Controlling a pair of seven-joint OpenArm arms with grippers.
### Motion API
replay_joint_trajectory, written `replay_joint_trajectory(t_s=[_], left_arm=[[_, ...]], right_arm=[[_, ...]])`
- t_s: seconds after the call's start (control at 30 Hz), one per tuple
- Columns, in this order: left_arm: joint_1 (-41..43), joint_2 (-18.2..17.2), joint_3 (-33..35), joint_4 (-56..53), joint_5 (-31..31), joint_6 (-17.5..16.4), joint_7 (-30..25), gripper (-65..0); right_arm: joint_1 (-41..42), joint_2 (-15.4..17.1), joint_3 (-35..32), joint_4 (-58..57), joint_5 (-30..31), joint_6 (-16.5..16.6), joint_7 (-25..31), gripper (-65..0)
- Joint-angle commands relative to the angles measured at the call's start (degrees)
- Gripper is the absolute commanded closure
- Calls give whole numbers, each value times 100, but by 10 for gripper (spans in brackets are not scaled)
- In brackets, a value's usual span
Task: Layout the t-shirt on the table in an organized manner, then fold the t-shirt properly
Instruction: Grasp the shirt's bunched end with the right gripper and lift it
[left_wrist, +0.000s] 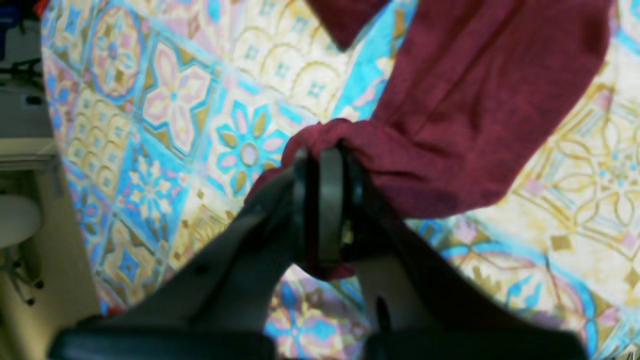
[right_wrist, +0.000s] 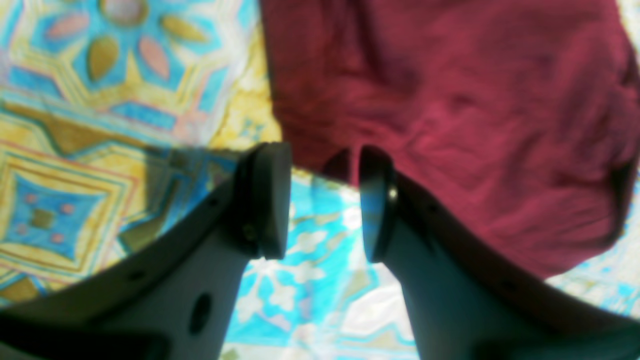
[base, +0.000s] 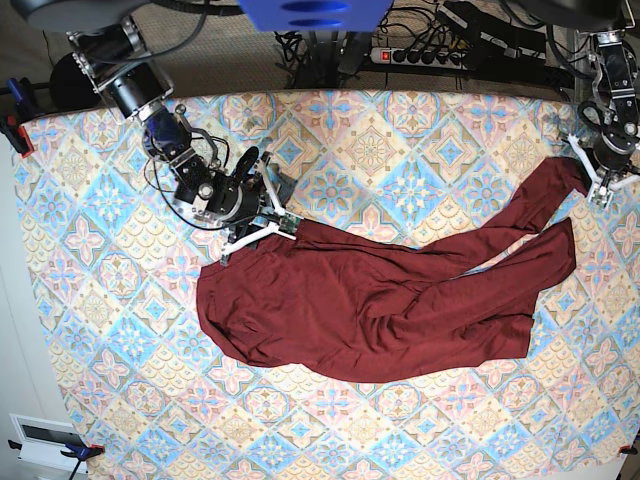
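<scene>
The dark maroon t-shirt (base: 380, 300) lies crumpled across the middle of the patterned table (base: 100, 300), with one long sleeve stretched toward the back right. There my left gripper (base: 592, 172) is shut on the sleeve's end. In the left wrist view its jaws (left_wrist: 324, 160) pinch a bunched fold of the t-shirt (left_wrist: 475, 100) well above the table (left_wrist: 175, 100). My right gripper (base: 280, 212) stands at the shirt's upper left edge. In the right wrist view it (right_wrist: 324, 200) is open with nothing between its pads, and the t-shirt (right_wrist: 450, 125) lies just beyond them on the table (right_wrist: 100, 150).
A power strip (base: 430, 55) and cables lie behind the table's back edge. Red clamps (base: 15, 135) grip the cloth at the left corners. The table's edge runs close beside my left gripper, with a white stool (left_wrist: 15, 220) beyond it.
</scene>
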Motion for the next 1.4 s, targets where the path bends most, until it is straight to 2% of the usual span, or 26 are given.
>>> replay_joint_trajectory(t_s=[0.0,0.27,0.47,1.13,1.23,1.37], left_arm=[[-29,-109,-48,76,-17,61,-63,0],[-11,-109,-48,76,-17,61,-63,0],[-11,-30,-48,76,-17,61,-63,0],[-3,-22,-48,76,-17,61,-54,0],[-11,-22,-48,76,-17,61,-54,0],[-11,-22,-48,76,-17,61,-54,0]], right_arm=[[130,48,11,75,9,-34,94,-219],[130,39,-24,58,0,-34,112,-219],[139,-304,-24,58,0,-34,112,-219],[411,-348,-147,-443,-18,-34,129,-219],[525,-533,-367,-531,-18,-34,217,-219],[622,-559,-630,-707,-18,-34,226,-218]])
